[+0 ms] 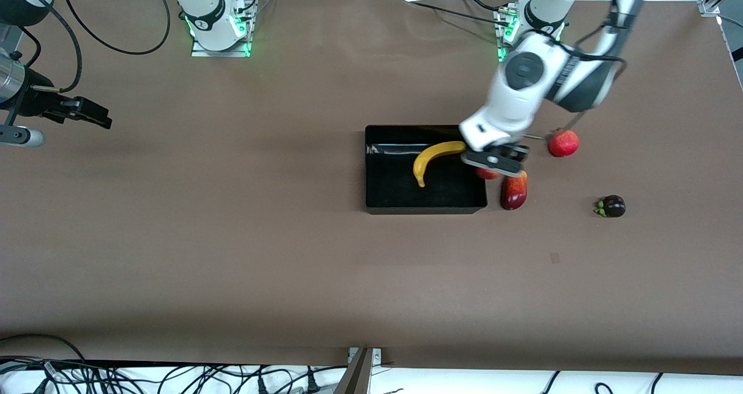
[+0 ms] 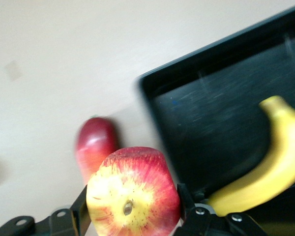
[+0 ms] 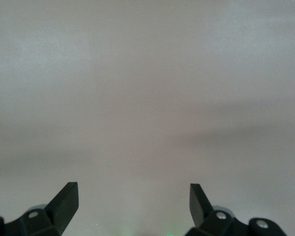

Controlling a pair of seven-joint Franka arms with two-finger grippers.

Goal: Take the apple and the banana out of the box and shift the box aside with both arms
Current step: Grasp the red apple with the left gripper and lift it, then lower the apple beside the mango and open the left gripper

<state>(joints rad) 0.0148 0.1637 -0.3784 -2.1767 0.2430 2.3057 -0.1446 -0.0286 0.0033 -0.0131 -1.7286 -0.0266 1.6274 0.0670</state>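
Two tools over brown table: left tool pinching apple, right tool spread, waiting.

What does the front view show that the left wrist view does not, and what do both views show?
Only the front view shows the pomegranate, the mangosteen and the waiting right gripper, open over bare table. Only the left wrist view shows the whole apple clamped in the left gripper. Both show the banana lying in the box, and the mango beside the box.
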